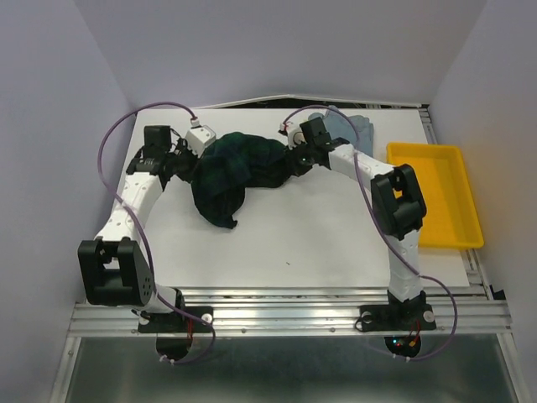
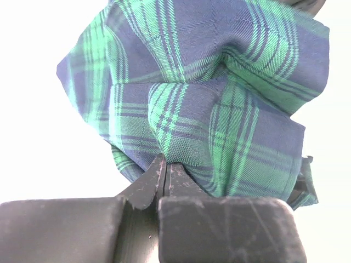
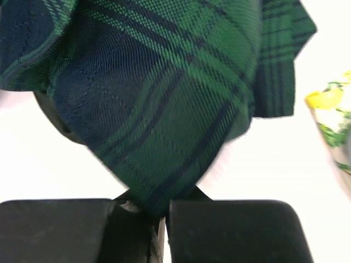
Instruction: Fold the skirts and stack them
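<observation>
Left hand (image 2: 164,171) and right hand (image 3: 157,207) each pinch the plaid skirt (image 1: 237,170) by its edge. Limp, light cloth; corners likely grip best.

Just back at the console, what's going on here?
Both pincers are on the plaid skirt: the left pincer and the right pincer are each shut on an edge, holding it bunched between them over the table. The blue-grey skirt lies at the table's far edge.
</observation>
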`<state>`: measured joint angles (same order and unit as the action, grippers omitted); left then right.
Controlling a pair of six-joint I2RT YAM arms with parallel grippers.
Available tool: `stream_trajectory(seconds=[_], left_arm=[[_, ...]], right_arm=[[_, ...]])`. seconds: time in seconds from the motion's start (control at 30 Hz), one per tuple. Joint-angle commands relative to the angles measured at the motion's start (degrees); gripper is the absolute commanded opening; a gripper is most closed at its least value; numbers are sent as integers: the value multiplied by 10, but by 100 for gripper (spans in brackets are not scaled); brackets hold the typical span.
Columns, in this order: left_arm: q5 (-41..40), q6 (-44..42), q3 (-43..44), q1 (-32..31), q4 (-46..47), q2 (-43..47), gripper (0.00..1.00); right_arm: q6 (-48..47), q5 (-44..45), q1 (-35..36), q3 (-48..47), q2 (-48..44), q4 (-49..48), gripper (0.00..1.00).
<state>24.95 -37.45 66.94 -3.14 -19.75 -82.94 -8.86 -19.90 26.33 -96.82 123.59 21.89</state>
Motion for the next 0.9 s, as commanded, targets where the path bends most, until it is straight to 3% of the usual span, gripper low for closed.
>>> stream_trajectory(seconds=[0.0,0.2,0.23,0.37,0.47,0.57,0.7,0.73,0.77,0.87], left_arm=[[42,-7,12,48,-51,22,0],[31,-10,51,139,-49,-41,0],[23,10,87,157,-45,-100,0],[5,54,191,169,-34,-165,0],[21,36,261,170,-76,-200,0],[60,-19,281,173,-114,-186,0],[79,-200,314,165,-328,-167,0],[71,-273,285,165,-356,-151,0],[57,-307,257,165,-380,-138,0],[-43,-408,105,165,-417,-73,0]], right_arm=[[-20,28,-6,12,-91,-40,1],[-80,55,-6,70,-171,-26,1],[-101,62,-6,87,-178,-15,1],[-154,89,-6,128,-193,-7,1],[-188,98,-6,172,-222,-7,1],[-224,55,-6,211,-262,4,1],[-361,-50,-6,241,-320,126,1],[-389,-63,-6,257,-334,173,1],[-446,-75,-6,275,-366,192,1],[-504,-103,-1,340,-401,255,1]])
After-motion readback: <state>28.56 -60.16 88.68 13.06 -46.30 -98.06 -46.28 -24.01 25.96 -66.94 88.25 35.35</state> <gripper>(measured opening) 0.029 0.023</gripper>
